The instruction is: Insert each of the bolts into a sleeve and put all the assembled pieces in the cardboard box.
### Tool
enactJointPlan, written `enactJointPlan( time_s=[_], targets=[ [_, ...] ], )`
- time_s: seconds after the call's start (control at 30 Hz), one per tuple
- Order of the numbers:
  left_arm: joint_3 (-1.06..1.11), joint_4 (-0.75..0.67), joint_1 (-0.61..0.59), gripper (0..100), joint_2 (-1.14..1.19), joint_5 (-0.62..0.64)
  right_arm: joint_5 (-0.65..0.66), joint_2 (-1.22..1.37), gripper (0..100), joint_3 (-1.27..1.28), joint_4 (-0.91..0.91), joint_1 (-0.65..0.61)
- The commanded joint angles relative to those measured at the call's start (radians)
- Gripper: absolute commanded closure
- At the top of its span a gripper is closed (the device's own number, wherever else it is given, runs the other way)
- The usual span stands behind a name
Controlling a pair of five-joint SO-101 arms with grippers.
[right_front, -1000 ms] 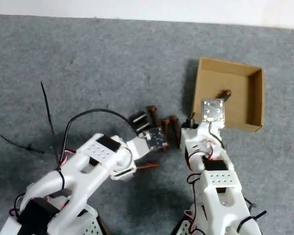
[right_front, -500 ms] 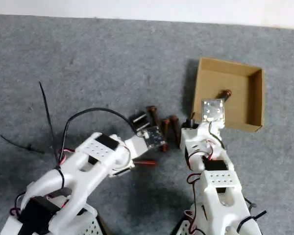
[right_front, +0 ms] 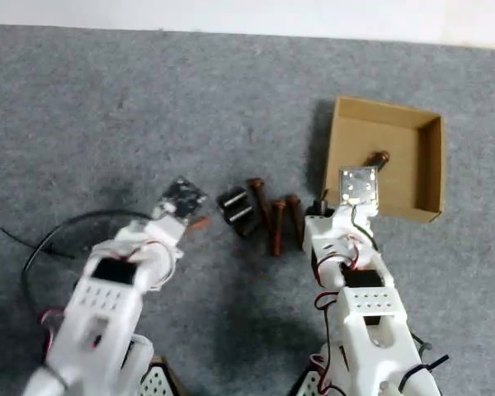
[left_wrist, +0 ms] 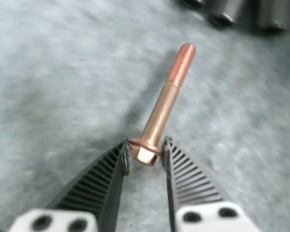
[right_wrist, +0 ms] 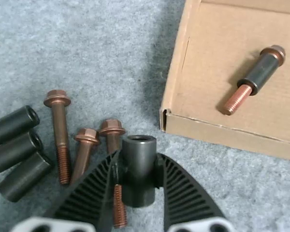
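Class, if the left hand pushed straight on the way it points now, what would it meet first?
Probably the bare grey carpet: the left hand aims down at it, though depth is unclear.

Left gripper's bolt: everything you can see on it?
The bolt looks like copper-coloured metal, with a flanged hex head, a smooth bare shank and a threaded tip. The left gripper clamps it by the head between its black ribbed fingers. The shank sticks straight out ahead over the grey carpet, and nothing else appears to touch it.
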Motion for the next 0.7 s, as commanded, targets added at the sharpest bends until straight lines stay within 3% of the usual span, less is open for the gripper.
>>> enactJointPlan(
  time_s=[0.0,0.2,0.57,0.67],
  targets=[
    [0.056,-0.021,-0.044,99,-0.263,0.017,0.011,-0.013,99.4,-0.007,-0.030,0.001],
    [0.122,-0.018,-0.073,99,-0.466,0.017,0.011,-0.012,99.4,-0.007,-0.030,0.001],
    [0.130,-0.018,-0.068,99,-0.470,0.011,0.011,-0.010,99.4,-0.007,-0.030,0.001],
    [0.131,0.006,-0.058,99,-0.470,-0.060,0.011,-0.010,99.4,-0.007,-0.030,-0.001]
  ],
)
